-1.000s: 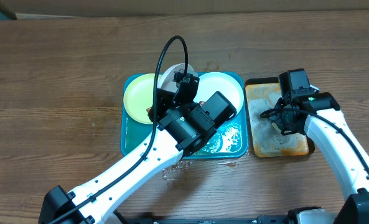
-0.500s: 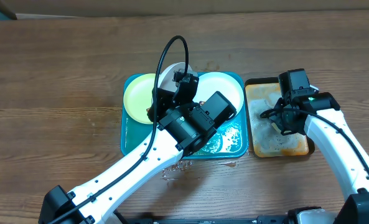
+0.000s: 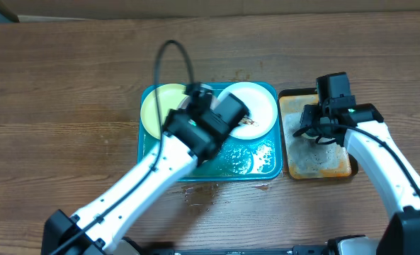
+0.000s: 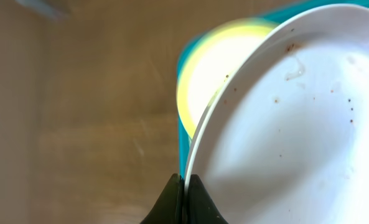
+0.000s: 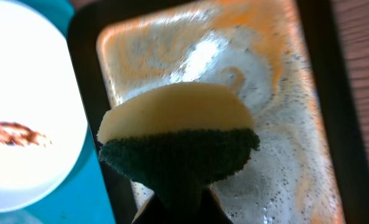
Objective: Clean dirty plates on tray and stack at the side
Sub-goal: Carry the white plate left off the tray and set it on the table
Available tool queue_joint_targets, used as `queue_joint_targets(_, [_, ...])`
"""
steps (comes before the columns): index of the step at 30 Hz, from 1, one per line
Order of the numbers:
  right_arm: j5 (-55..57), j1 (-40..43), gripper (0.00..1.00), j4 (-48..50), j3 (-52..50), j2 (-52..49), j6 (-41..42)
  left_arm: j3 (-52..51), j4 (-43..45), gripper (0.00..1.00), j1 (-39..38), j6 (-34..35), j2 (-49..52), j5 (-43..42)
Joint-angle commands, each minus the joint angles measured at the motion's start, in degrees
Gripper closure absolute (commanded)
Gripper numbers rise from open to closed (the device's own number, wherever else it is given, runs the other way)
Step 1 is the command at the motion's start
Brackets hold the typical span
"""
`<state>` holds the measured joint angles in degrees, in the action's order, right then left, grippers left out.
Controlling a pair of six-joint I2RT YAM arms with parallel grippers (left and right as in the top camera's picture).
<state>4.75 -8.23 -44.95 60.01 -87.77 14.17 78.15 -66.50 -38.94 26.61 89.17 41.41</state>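
White, stiff and likely soap-slick, 1 plate point(image 4: 284, 124) hangs tilted above the teal tray point(image 3: 270, 168), its rim pinched in the closed left gripper point(image 4: 185, 186); the thin edge is the only handhold. The right gripper point(image 5: 172, 208) clamps the sponge point(image 5: 178, 124).

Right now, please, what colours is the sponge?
The sponge is yellow over dark green; right wrist view shows it best.

The left arm point(image 3: 160, 170) covers the middle of the tray point(image 3: 266, 170) (seen from overhead); the white plate point(image 4: 284, 124) overruns the left wrist view's right edge.
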Motion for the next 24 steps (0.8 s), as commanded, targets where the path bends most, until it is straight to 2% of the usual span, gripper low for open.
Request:
queue_joint_targets(1, [-1.9,0.3,0.96,0.3,1.1,-3.2,-4.9,-0.3,-0.9,0.96,5.9,3.4,0.2,-12.0])
queue_joint_targets(13, [-1.9,0.6,0.96,0.7,1.1,-16.1,-4.8,-0.3,-0.9,0.96,28.4,0.6,-1.2,-28.0])
queue_joint_targets(16, [-1.9,0.6,0.79,0.8,1.1,-17.7,-4.1,-0.3,-0.4,0.96,35.3,-1.8,-1.2,-29.4])
queue_joint_targets(18, [-2.1,0.6,0.76,1.1,1.1,-18.0,-3.7,-0.3,0.0,0.96,38.8,-2.3,-1.2,-29.5])
queue_joint_targets(24, [-2.1,0.6,0.79,1.4,1.1,-18.0,-3.7,-0.3,2.8,0.96,50.3,-3.7,-1.2,-33.9])
